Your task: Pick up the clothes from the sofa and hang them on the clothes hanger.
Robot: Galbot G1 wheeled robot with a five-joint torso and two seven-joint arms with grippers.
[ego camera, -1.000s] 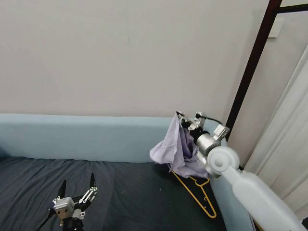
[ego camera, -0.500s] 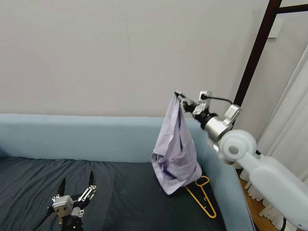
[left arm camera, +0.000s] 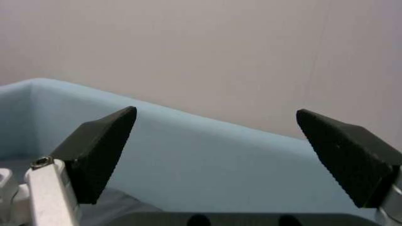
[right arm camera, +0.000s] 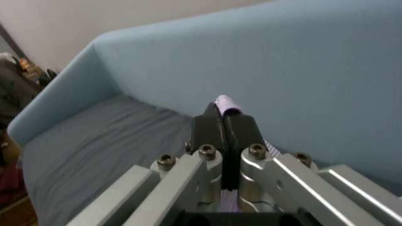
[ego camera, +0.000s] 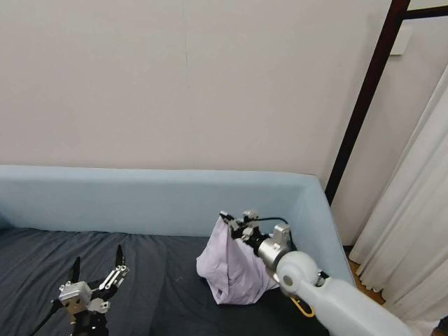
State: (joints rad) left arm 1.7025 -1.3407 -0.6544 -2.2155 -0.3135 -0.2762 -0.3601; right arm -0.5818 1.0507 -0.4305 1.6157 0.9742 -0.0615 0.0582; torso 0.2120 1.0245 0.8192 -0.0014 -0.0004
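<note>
**Right gripper pinches lilac garment low over the sofa's right end**

The right gripper [ego camera: 227, 218] is pressed together on the top corner of the lilac garment [ego camera: 231, 269]. In the right wrist view its two black fingers [right arm camera: 210, 129] are clamped flat, with a small fold of the striped lilac fabric [right arm camera: 227, 104] poking out past the tips.

From that pinch the garment hangs with its long axis roughly upright, narrow at the top and widening into a bunched mass. Its lower folds reach down to the dark seat cushion [ego camera: 161, 280]. It sits at the right end of the pale blue sofa [ego camera: 140, 203], near the corner where backrest meets armrest. A yellow hanger [ego camera: 302, 308] peeks out just beside the arm.

The left gripper [ego camera: 98, 255] hovers low over the seat at the left, well apart from the garment, fingers [left arm camera: 100, 146] spread wide. A black rack pole [ego camera: 360, 105] stands beyond the armrest.
</note>
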